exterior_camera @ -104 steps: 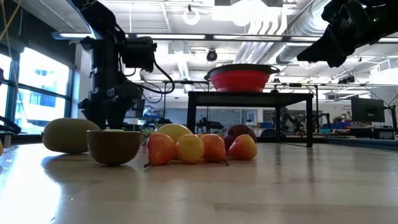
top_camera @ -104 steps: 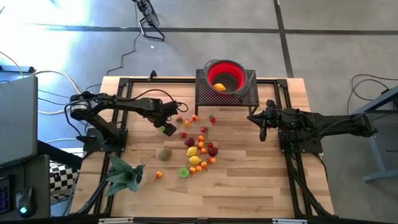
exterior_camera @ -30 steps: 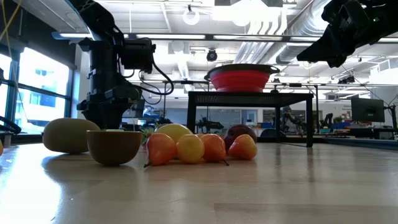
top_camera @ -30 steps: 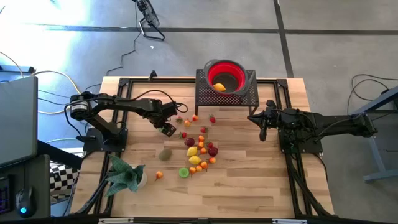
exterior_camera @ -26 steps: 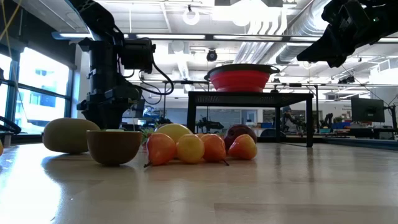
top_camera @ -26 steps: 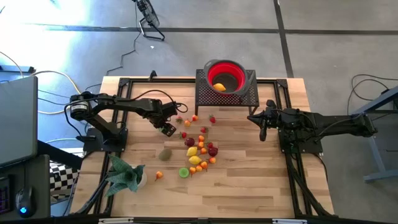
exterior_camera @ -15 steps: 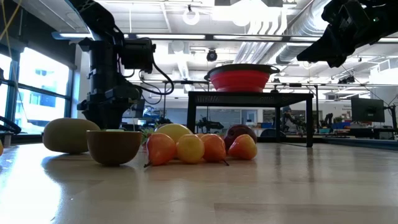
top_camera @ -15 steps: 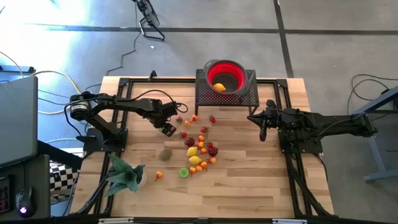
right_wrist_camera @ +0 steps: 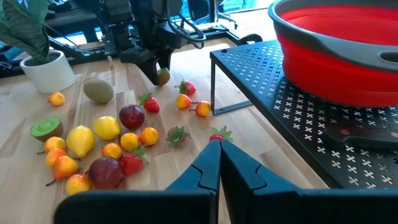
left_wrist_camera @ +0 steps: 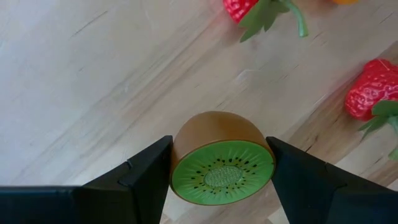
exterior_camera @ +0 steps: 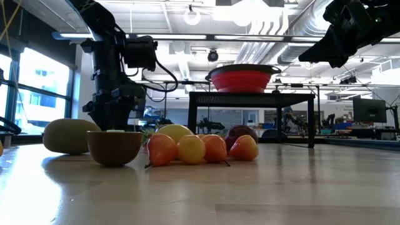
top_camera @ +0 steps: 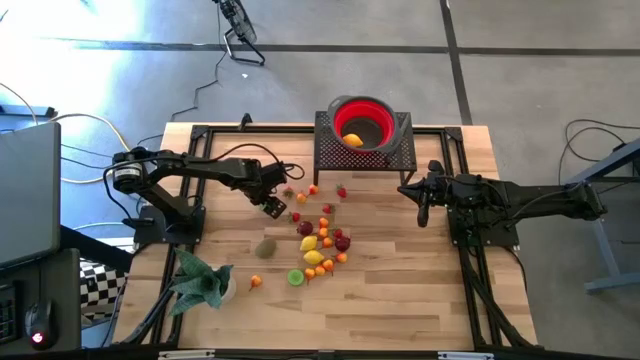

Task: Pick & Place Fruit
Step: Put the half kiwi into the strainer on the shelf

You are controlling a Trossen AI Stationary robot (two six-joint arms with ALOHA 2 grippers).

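A kiwi half, brown-skinned with a green cut face, sits between the fingers of my left gripper, which stands over the left middle of the table. Many small fruits lie loose on the wood: lemons, oranges, strawberries, plums, a whole kiwi and a green half. The red bowl sits on a black perforated stand with one yellow-orange fruit inside. My right gripper hangs shut above the table beside the stand's right leg. My left gripper pinches the kiwi half between its two fingers, one on each side of the brown skin. The fingers come from above, pointing steeply down. The green cut face is turned up toward the wrist and the rounded end faces the table. Whether it is clear of the wood I cannot tell.
The black stand rises at the far middle of the table. A green leafy plant in a white pot stands at the near left corner. Two strawberries lie close by the held kiwi. Bare wood stretches across the near right.
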